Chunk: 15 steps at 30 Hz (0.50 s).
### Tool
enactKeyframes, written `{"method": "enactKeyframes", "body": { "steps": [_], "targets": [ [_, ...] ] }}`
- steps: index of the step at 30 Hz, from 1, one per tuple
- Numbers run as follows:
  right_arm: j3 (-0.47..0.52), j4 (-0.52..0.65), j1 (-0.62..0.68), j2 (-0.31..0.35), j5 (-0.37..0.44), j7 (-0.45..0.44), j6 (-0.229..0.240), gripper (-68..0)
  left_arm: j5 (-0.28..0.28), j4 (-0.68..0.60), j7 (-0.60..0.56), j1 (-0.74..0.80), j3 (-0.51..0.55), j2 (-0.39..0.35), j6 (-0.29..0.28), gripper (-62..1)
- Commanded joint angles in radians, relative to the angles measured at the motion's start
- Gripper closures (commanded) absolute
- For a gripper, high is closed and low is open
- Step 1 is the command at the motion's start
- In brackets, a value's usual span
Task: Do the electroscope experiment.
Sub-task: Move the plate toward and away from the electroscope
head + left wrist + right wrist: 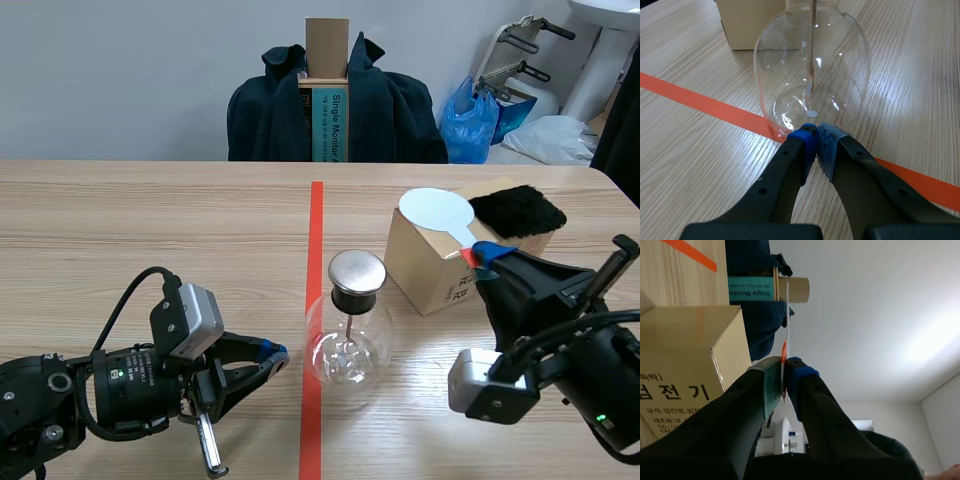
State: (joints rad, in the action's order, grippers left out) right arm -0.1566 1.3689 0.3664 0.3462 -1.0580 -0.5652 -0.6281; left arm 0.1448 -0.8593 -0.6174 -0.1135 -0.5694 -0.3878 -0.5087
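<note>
The electroscope (347,335) is a round glass flask with a metal cap, standing just right of the red tape line; inside it a thin rod hangs down (811,75). My left gripper (275,356) lies low on the table left of the flask, fingers shut, tips almost at the glass (815,134). My right gripper (484,258) is raised right of the flask and shut on the orange handle of a white round paddle (437,211), which sticks up over the box. In the right wrist view the paddle (787,315) shows edge-on between the fingers.
A cardboard box (440,270) stands right of the flask, with a black fur cloth (517,211) on its top. Across the table a chair draped with a dark jacket (335,105) holds a box. Blue bags lie at the back right.
</note>
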Motion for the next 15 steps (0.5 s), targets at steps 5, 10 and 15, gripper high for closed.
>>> {"method": "enactKeyframes", "body": {
  "steps": [5, 10, 15],
  "targets": [
    [0.011, 0.014, -0.001, 0.011, 0.010, 0.021, -0.008, -0.7, -0.014, -0.024, -0.017, -0.006, -0.003, 0.005, -0.001, -2.5],
    [0.011, 0.014, -0.001, 0.011, 0.010, -0.027, -0.008, -0.7, -0.014, -0.024, -0.017, -0.005, -0.003, 0.005, -0.001, -2.5],
    [0.011, 0.014, -0.001, 0.011, 0.010, -0.149, -0.008, -0.7, -0.014, -0.024, -0.017, -0.005, -0.003, 0.005, -0.001, -2.5]
  ]
}}
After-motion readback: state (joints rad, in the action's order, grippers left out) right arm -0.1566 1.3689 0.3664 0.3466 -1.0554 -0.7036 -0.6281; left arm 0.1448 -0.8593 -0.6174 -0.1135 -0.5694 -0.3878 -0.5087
